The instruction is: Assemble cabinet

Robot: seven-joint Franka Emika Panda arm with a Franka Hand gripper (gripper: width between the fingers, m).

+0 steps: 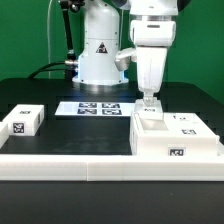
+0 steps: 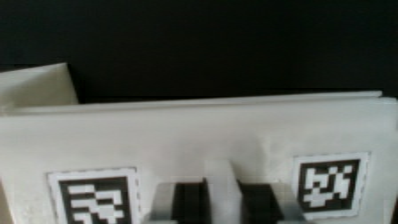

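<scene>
Cabinet point(image 1: 176, 136) sits on the exterior view's right, well apart from small block point(image 1: 24, 120) at left, marker board point(image 1: 95, 106) behind and between; gripper point(image 1: 150, 101) down at cabinet's rear top edge, fingers point(image 2: 187, 204) narrowly apart, can't tell if pinching the wall

I can't see the tips of the gripper point(image 2: 222, 205), cut off at the wrist view's edge against the cabinet point(image 2: 196, 130); its two tags point(image 2: 93, 198) show their patterns plainly.
</scene>
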